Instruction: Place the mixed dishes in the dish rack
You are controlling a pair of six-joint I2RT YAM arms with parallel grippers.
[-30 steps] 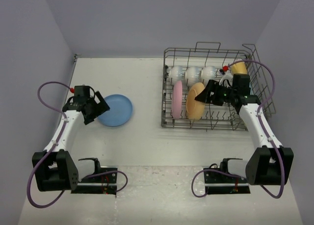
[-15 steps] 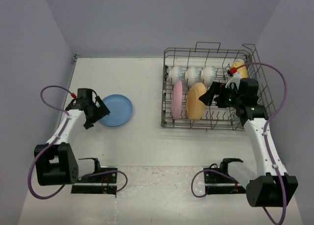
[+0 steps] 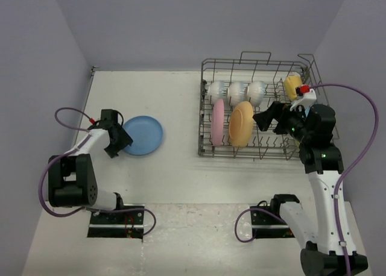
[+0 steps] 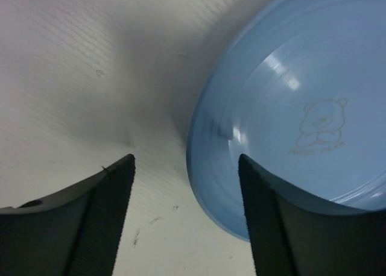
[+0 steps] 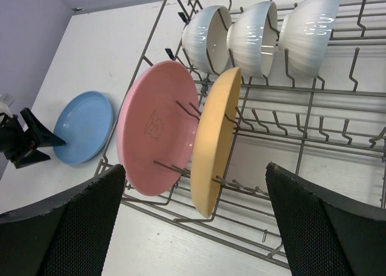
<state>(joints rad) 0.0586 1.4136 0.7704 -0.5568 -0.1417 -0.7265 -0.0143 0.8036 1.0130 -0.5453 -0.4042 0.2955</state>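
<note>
The blue plate (image 3: 143, 135) lies flat on the table at the left; it also shows in the left wrist view (image 4: 301, 101). My left gripper (image 3: 119, 141) is open, its jaws astride the plate's left rim (image 4: 187, 210). The dish rack (image 3: 208, 148) holds three white bowls (image 3: 236, 92), the pink plate (image 3: 218, 123) and the orange-yellow plate (image 3: 241, 124) on edge. A yellow mug (image 3: 293, 83) sits in its back right corner. My right gripper (image 3: 266, 119) is open and empty above the rack (image 5: 196, 222). The other two mugs are out of view.
The rack's raised wire handle (image 3: 256, 54) stands at the back. The rack's right half shows bare tines (image 5: 319, 131). Purple walls close in the table at the left, back and right. The right arm's cable (image 3: 362, 143) loops out toward the right wall.
My right gripper has drawn back to the right, away from the orange-yellow plate standing in the rack. My left gripper has shifted down to the blue plate's left rim.
</note>
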